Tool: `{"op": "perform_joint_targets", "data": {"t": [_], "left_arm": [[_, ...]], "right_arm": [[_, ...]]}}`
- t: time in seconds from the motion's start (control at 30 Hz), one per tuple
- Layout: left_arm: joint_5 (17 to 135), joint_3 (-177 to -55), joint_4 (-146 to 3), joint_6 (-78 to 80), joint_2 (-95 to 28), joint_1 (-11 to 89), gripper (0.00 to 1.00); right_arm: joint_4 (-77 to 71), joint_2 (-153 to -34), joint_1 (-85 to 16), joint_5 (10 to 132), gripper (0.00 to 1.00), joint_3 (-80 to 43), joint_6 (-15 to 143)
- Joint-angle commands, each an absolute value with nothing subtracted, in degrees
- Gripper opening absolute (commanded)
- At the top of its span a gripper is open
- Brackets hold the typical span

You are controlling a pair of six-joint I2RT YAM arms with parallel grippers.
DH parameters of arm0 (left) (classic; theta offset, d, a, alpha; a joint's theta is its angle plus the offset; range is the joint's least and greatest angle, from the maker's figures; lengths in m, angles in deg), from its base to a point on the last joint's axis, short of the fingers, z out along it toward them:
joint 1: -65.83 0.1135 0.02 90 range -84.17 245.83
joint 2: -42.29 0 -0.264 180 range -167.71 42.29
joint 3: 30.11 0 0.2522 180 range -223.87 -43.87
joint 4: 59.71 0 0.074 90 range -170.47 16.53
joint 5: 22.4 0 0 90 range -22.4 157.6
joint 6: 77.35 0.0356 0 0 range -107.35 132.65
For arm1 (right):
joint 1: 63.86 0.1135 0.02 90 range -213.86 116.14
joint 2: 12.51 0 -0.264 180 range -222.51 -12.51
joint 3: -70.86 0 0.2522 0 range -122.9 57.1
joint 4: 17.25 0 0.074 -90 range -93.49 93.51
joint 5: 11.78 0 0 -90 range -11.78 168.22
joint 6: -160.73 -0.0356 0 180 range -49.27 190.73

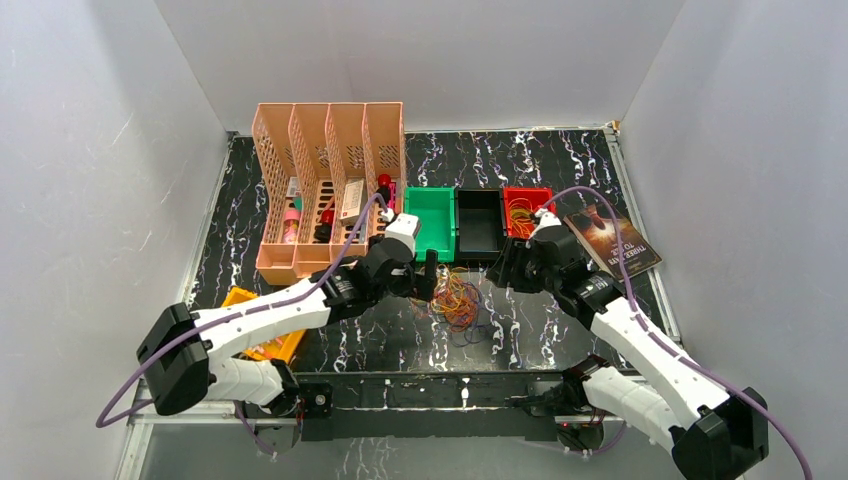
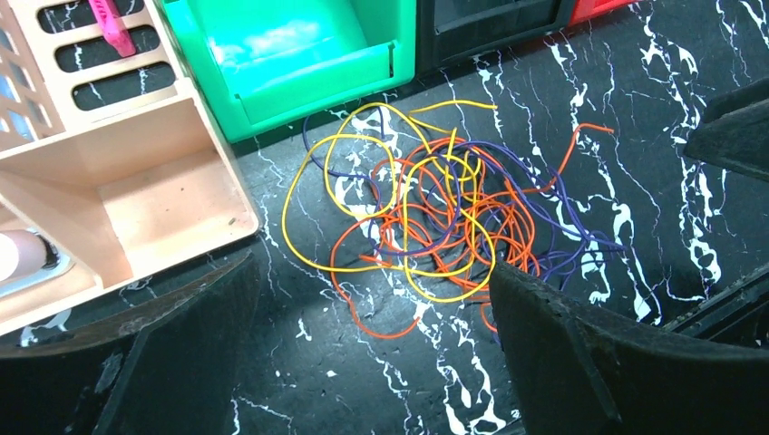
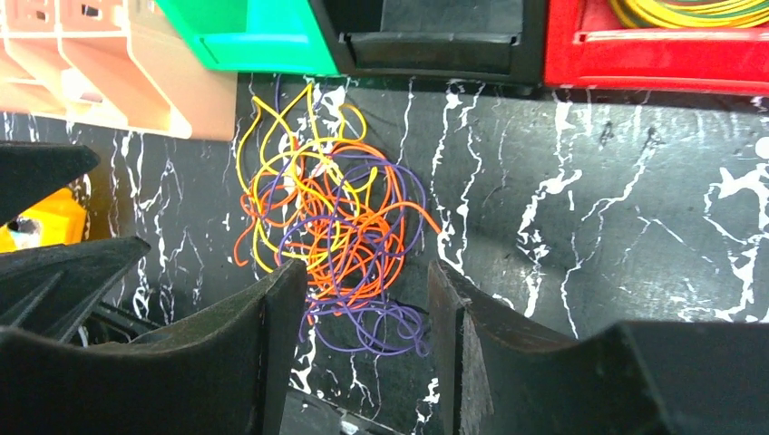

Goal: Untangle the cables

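The cables lie in one tangled heap of orange, yellow and purple loops on the black marbled table, in front of the bins. My left gripper hovers at the heap's left edge. In the left wrist view it is wide open with the near loops of orange and yellow cable showing between its fingertips, and the rest of the cables lie just beyond the tips. My right gripper hangs at the heap's right side. Its jaws stand apart above the purple end of the cables, gripping nothing.
Behind the heap stand a green bin, a black bin and a red bin with coiled yellow wire inside. A peach file rack stands at the back left, a book lies at the right, and a yellow tray sits under the left arm.
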State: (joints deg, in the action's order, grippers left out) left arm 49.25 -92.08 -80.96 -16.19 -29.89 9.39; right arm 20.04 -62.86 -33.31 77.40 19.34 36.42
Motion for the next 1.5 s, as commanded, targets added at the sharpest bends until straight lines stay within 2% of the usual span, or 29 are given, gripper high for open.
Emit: {"op": "perform_joint_targets", "data": {"t": [0.0, 0.17, 0.67, 1.3, 1.47], "left_arm": [[48.4, -93.9, -78.1, -19.2, -32.8, 9.6, 0.94], [45.7, -99.2, -80.5, -24.9, -40.0, 9.5, 0.86], [31.1, -112.5, -93.7, -37.3, -53.1, 8.6, 0.82], [36.5, -116.4, -92.8, -39.2, -61.4, 10.2, 0.71], [36.9, -117.6, -92.6, -38.9, -63.2, 10.2, 0.63]], "right_arm": [[16.2, -62.4, -32.9, 83.2, 0.60, 16.0, 35.7], [16.7, -60.7, -33.0, 86.4, 0.61, 16.7, 34.4], [17.4, -56.5, -33.0, 89.5, 0.63, 19.0, 34.4], [17.1, -56.1, -33.0, 89.7, 0.64, 20.1, 35.1], [17.4, -56.1, -33.0, 90.1, 0.64, 20.0, 35.6]]}}
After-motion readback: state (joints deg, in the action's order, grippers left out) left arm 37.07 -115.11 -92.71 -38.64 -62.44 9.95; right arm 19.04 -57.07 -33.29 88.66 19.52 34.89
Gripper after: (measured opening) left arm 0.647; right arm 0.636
